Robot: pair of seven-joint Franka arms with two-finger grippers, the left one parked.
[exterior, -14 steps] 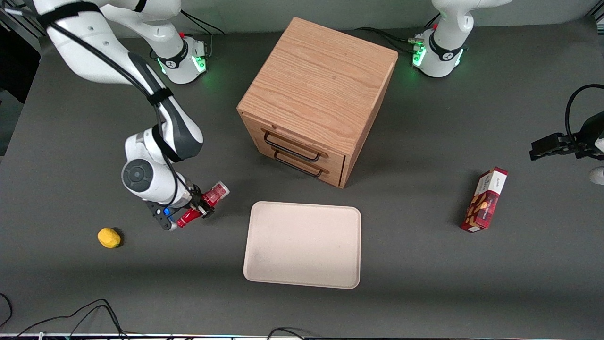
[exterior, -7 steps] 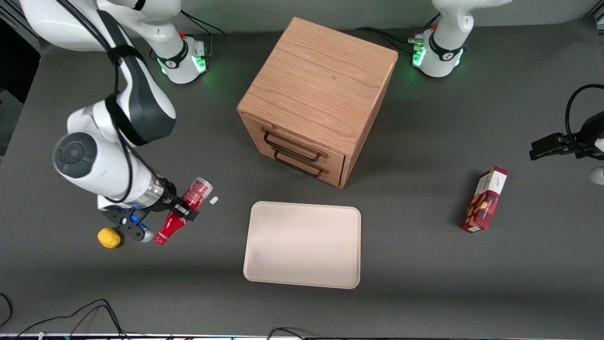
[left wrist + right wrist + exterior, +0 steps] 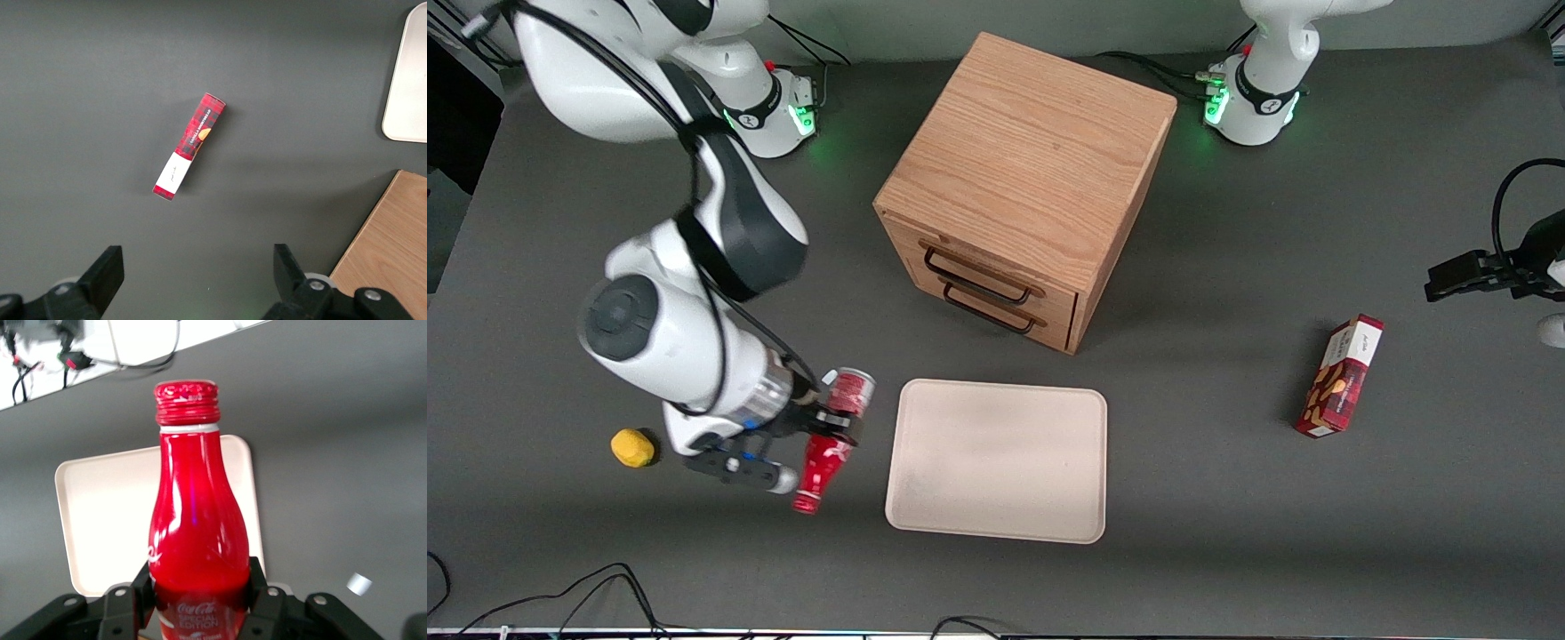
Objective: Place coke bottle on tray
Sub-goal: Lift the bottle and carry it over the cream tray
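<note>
My right gripper (image 3: 838, 425) is shut on the coke bottle (image 3: 827, 449), a slim red bottle with white lettering. It holds the bottle lifted off the table and tilted, cap pointing toward the front camera, silvery base away from it. The bottle hangs just beside the tray (image 3: 998, 459) at the edge toward the working arm's end, not over it. In the right wrist view the fingers (image 3: 261, 595) clamp the bottle's body (image 3: 197, 540), and the pale tray (image 3: 107, 513) shows past it.
A wooden two-drawer cabinet (image 3: 1024, 182) stands farther from the front camera than the tray. A yellow lemon (image 3: 632, 447) lies beside the working arm. A red snack box (image 3: 1341, 376) lies toward the parked arm's end, also in the left wrist view (image 3: 190, 146). A small white scrap (image 3: 359, 584) lies on the table.
The gripper lifted the bottle off the table, swung it out toward the lemon, then carried it toward the tray's edge. The cap now points more toward the front camera.
</note>
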